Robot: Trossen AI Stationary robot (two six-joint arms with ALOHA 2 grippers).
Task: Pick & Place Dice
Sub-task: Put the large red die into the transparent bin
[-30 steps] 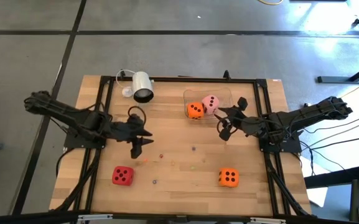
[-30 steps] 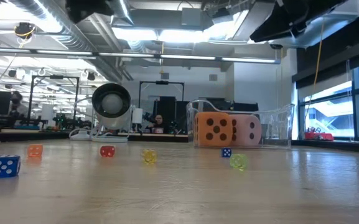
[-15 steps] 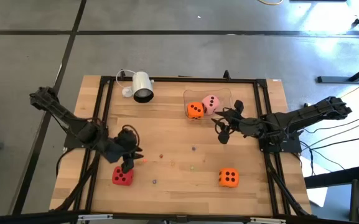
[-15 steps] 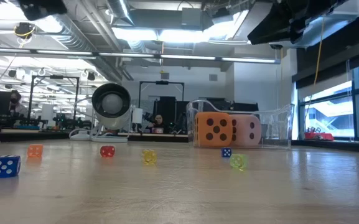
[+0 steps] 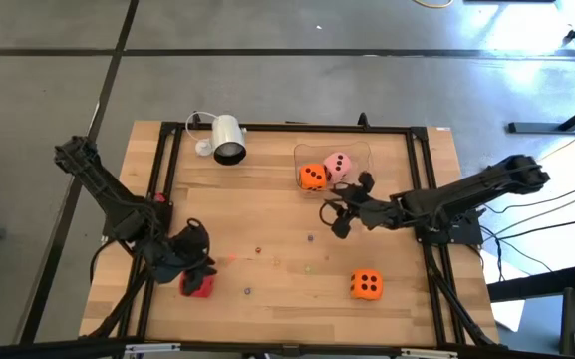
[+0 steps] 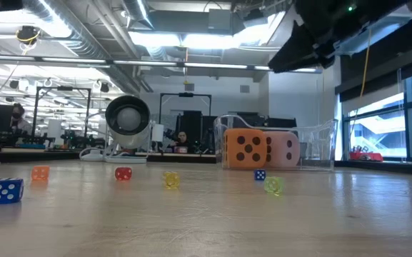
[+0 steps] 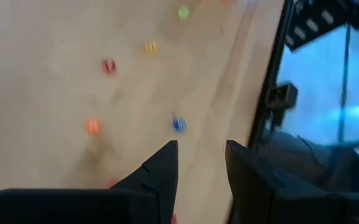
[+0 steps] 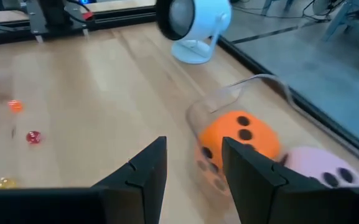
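Two dice to go: the left gripper (image 5: pixel 196 276), jaws slightly parted, sits right over the red die (image 5: pixel 202 288) near the table's (image 5: pixel 277 199) front-left, while the open right gripper (image 5: pixel 339 213) hovers beside the clear tray (image 5: pixel 307 152) holding two.

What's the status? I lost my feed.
Left gripper high over red die, still empty. Right gripper open, empty, beside clear bin holding two dice. Orange die loose. Nothing blocking.
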